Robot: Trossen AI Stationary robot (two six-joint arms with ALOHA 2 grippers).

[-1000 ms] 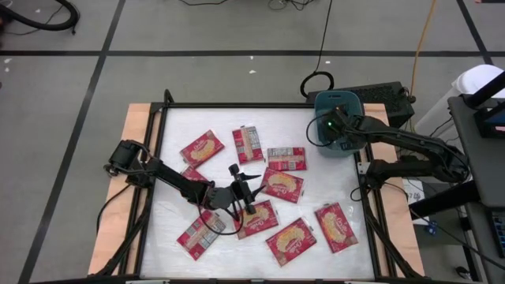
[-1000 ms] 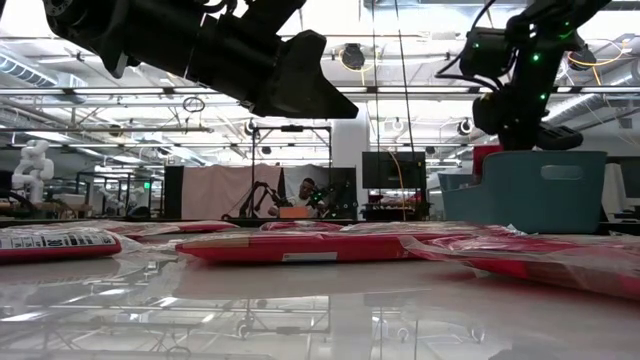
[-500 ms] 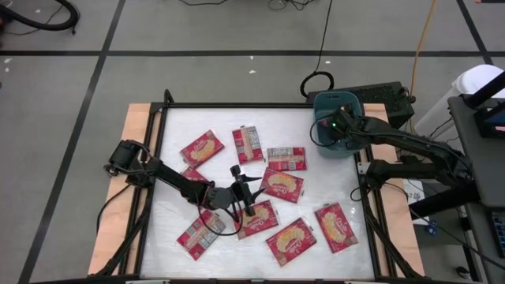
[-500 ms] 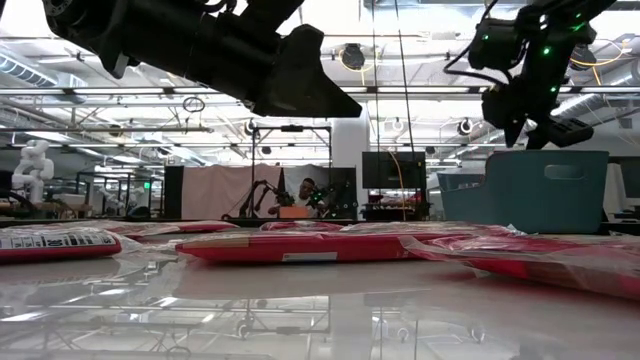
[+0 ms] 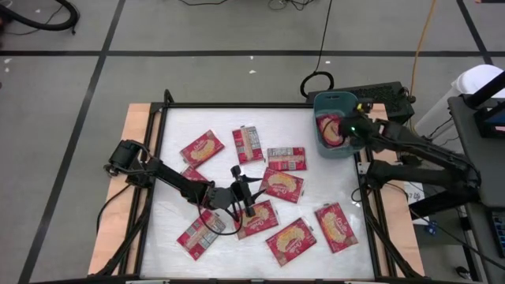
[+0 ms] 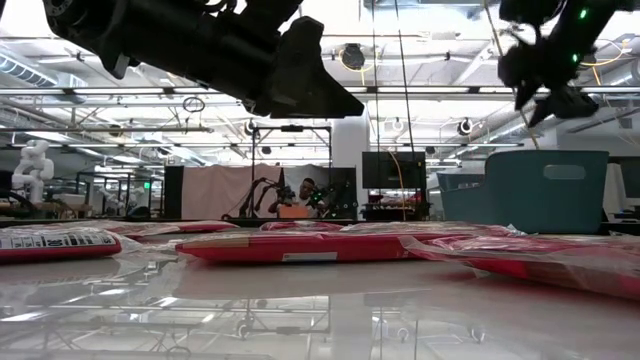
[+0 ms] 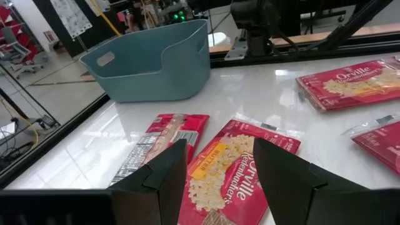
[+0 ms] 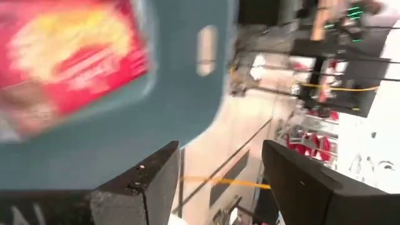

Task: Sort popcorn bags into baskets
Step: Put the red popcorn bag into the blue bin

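Note:
Several red popcorn bags lie flat on the white table, among them one (image 5: 282,183) at the middle and one (image 5: 336,227) near the right front. My left gripper (image 5: 249,193) hangs open above the table's middle, and a picture-side bag (image 7: 234,169) lies beyond the gap between its fingers. The teal basket (image 5: 335,142) stands at the far right corner with a red bag (image 5: 330,128) inside. My right gripper (image 5: 353,130) is open just above the basket's right rim; the right wrist view shows the bag (image 8: 69,56) lying in the basket.
A label-side bag (image 7: 159,140) lies between my left gripper and the basket (image 7: 150,59). A black frame (image 5: 237,105) runs around the table. Bare table shows along the far edge and at the left. A person sits in the room behind (image 6: 308,190).
My right gripper has opened over the basket and let go of a red bag, which now lies inside. It has then risen and drawn back toward the table's right edge, rolling as it went.

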